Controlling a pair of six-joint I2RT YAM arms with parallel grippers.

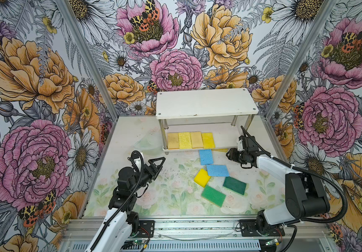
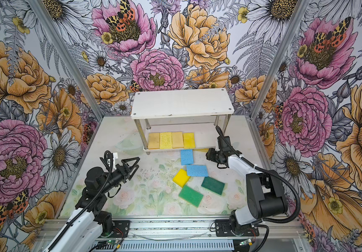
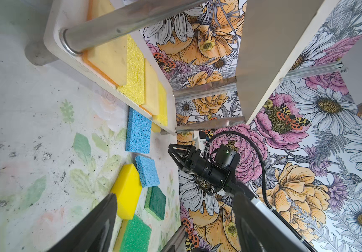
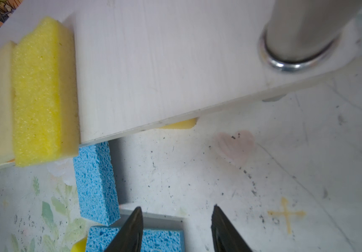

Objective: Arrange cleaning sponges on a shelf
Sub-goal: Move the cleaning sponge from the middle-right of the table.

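I have the right gripper (image 1: 229, 155) hanging low by the right front corner of the shelf (image 1: 206, 102). Its jaws stand parted with nothing between them, and in the right wrist view the black fingertips (image 4: 133, 227) frame bare table (image 4: 197, 174) and part of a blue sponge. The nearest blue sponge (image 1: 206, 157) lies flat on the table just to the left of that gripper, apart from it, with its far end at the front edge of the lower board. A second blue sponge (image 1: 217, 170) lies nearer to me, turned at an angle and touching a bright yellow sponge (image 1: 202, 177). Closer still are a dark green sponge (image 1: 234, 185) and a lighter green sponge (image 1: 213, 195), just beside each other. On the lower board, a row of four yellow and tan sponges (image 1: 185, 140) sits side by side on the left half. The right half in front of the gripper shows plain white board. One more pale yellow sponge (image 4: 180, 124) peeks out from under the lower board's front edge, near the right gripper. The left gripper (image 1: 162, 163) hovers above the table, well to the left of the loose sponges, with its jaws spread wide and holding nothing
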